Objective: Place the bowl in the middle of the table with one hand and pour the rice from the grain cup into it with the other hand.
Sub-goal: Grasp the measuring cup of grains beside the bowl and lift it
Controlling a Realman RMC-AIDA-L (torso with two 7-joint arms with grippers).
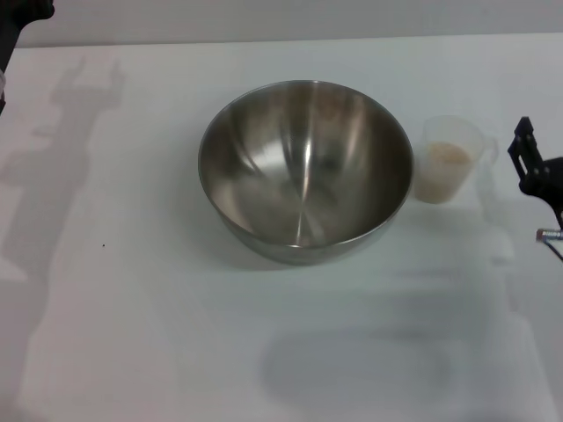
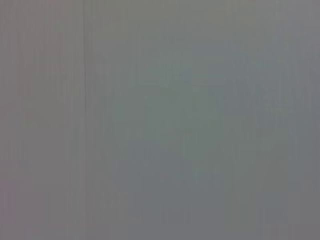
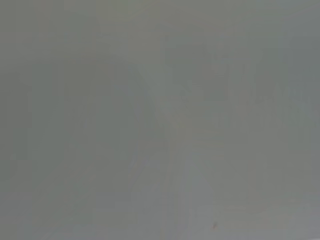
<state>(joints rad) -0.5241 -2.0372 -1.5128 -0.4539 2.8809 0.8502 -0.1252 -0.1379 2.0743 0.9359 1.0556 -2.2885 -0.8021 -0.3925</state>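
One grain cup [image 1: 450,158] stands just beside the right hand [image 1: 528,163], not held.

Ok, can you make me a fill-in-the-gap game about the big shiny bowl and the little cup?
1. The bowl has ____ inside it.
2. The rice is in the grain ____.
3. The grain cup stands on the bowl's ____ side, the robot's own.
4. The right gripper is ____ the cup, not touching it.

Missing words: nothing; cup; right; beside
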